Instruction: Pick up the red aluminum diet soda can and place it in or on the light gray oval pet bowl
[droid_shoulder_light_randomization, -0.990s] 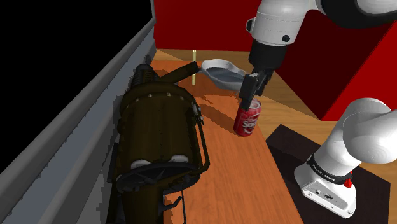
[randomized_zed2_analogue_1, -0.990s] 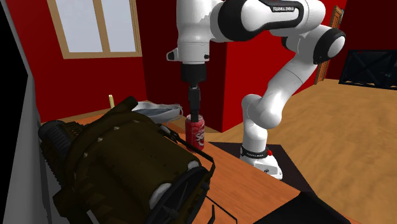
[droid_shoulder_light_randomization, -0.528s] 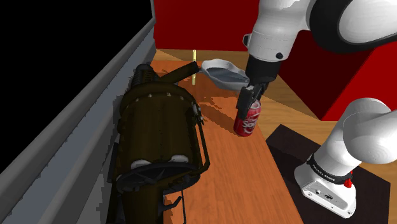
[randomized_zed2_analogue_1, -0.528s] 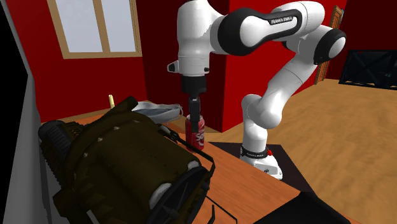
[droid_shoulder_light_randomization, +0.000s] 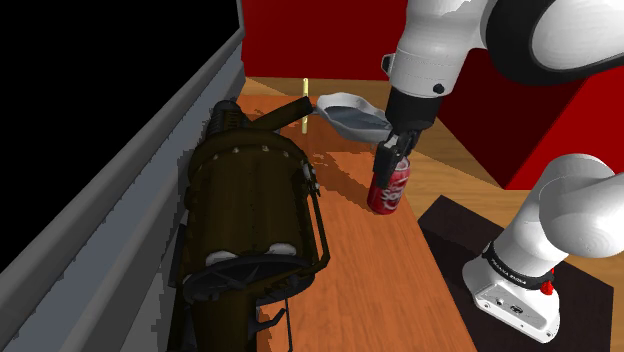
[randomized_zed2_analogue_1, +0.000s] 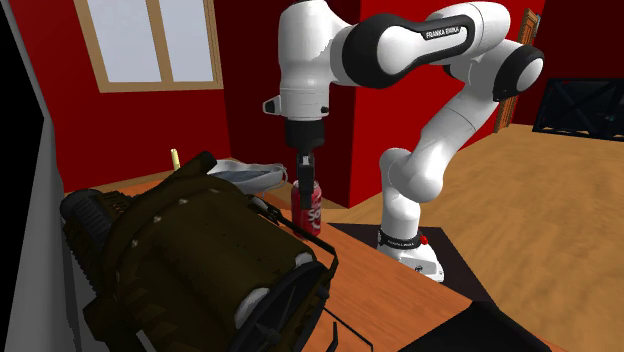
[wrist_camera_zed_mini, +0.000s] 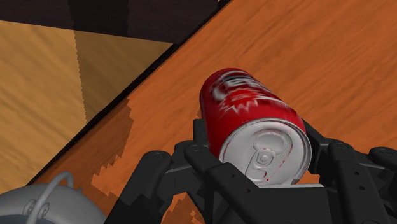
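one red soda can (droid_shoulder_light_randomization: 390, 190) with a silver top stood upright on the orange-brown wooden desk (droid_shoulder_light_randomization: 385, 280), close to the desk edge nearest the robot's stand. the black pincer (droid_shoulder_light_randomization: 387, 165) hung straight down over it from the white arm (droid_shoulder_light_randomization: 440, 40) and was clamped on the can's upper part, one finger on each side. in the wrist view the fingers (wrist_camera_zed_mini: 191, 156) pressed against the red wall just under the silver rim. the can's base looked to rest on the desk. the light grey pet bowl (droid_shoulder_light_randomization: 345, 101) sat further along the desk, toward the shoulder view's top, near the can but apart from it. a thin yellow stick (droid_shoulder_light_randomization: 305, 103) stood upright just beside the bowl, on the shoulder view's left of it. a large dark brown bag (droid_shoulder_light_randomization: 250, 210) lay lengthwise on the desk to the shoulder view's left of the can and took up much of the desk's width. in the second exterior view the can stood between the bag and the arm's base, with the bowl behind the bag's upper edge. red walls and a wood-framed window (randomized_zed2_analogue_1: 150, 40) closed that view, and a black area (droid_shoulder_light_randomization: 100, 50) filled the shoulder view's upper left.
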